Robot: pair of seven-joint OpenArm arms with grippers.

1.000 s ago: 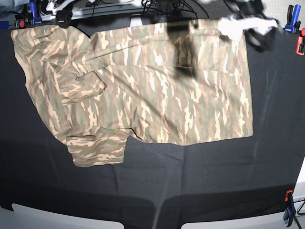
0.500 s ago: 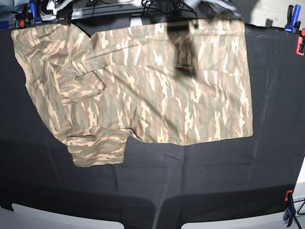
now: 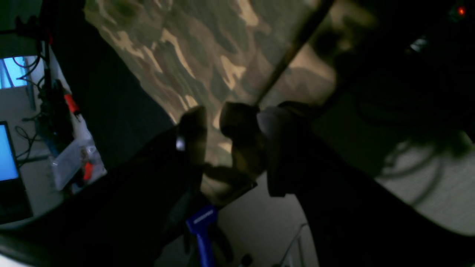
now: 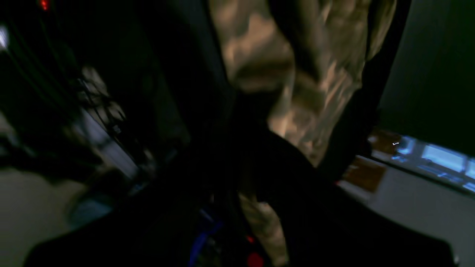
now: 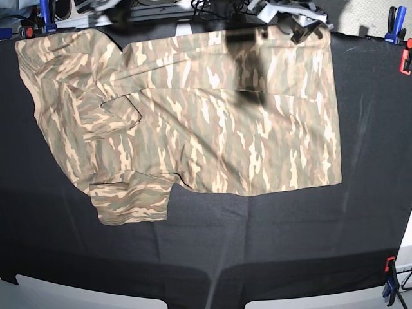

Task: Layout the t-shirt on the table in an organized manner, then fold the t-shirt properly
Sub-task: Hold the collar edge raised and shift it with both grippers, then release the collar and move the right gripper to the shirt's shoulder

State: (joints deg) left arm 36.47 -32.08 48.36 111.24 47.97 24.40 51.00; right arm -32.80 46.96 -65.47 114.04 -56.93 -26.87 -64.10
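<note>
Base view: t-shirt spread across far half of black tabletop, sleeve folded inward. Left claw now back at far hem corner, part open above fabric; right claw near opposite corner, grip unclear. Likely start of lengthwise fold.

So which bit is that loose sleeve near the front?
Start from the black table. The camouflage t-shirt lies spread across its far half. At the shirt's near left corner one short sleeve sticks out toward the front edge, the only part jutting past the shirt's straight lower side.
</note>
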